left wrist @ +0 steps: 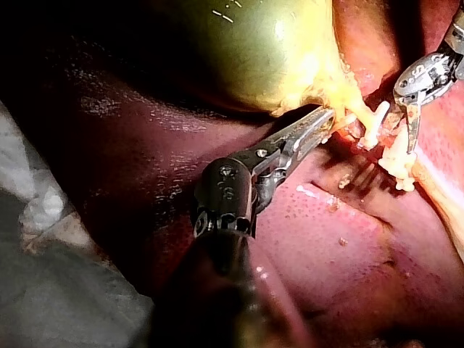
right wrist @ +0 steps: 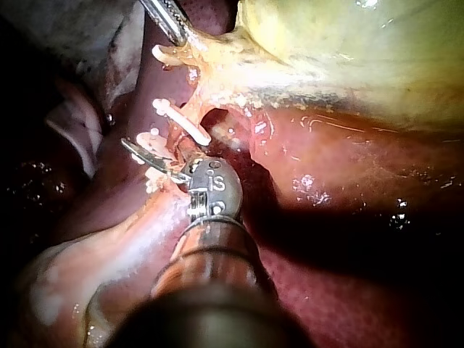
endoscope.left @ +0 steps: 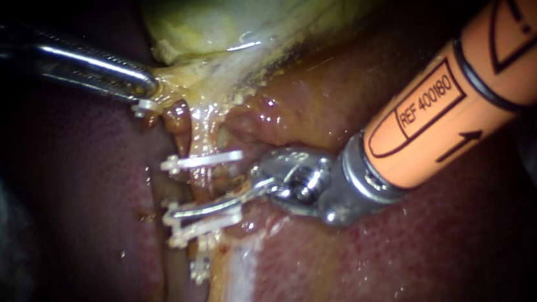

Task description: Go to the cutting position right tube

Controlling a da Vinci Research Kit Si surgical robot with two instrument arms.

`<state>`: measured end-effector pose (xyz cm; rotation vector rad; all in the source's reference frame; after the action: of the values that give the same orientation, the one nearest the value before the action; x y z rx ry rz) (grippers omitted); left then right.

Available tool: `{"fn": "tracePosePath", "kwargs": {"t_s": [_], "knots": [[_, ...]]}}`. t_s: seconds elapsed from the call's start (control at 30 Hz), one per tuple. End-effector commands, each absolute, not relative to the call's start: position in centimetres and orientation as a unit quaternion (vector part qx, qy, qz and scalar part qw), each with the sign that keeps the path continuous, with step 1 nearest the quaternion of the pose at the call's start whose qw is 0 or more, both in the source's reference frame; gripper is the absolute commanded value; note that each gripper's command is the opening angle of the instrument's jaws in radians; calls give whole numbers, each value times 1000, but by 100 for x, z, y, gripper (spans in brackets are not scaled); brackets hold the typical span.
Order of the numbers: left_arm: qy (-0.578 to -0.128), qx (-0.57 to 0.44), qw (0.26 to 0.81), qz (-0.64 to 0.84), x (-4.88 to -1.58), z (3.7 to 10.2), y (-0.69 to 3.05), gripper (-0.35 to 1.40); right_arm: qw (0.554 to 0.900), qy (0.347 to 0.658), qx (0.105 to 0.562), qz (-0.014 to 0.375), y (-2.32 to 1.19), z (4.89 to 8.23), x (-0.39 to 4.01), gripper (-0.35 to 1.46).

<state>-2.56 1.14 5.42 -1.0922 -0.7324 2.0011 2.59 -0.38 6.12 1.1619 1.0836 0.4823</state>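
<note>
Now, of two instruments, left pincer clamps the gallbladder neck, right pincer lies closed among at least four clips.

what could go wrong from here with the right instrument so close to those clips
1. The right instrument lies against the lower clips; it may knock one loose, or catch a clip instead of the bare tube above them.
2. The left instrument grips the gallbladder edge; if it slips, the tube would likely shift under the right instrument.
</note>
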Motion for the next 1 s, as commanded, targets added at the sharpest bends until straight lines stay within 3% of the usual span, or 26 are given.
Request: {"fn": "tracePosePath", "kwargs": {"t_s": [0.03,0.57,1.0], "knots": [[-285,-425,365,778,-256,543,114,-35,675,484,513,219,-37,613,262,130],[-285,-424,365,778,-257,543,114,-35,672,492,505,229,-41,610,283,130],[-285,-424,365,778,-257,543,114,-35,631,517,533,226,-38,542,286,130]]}}
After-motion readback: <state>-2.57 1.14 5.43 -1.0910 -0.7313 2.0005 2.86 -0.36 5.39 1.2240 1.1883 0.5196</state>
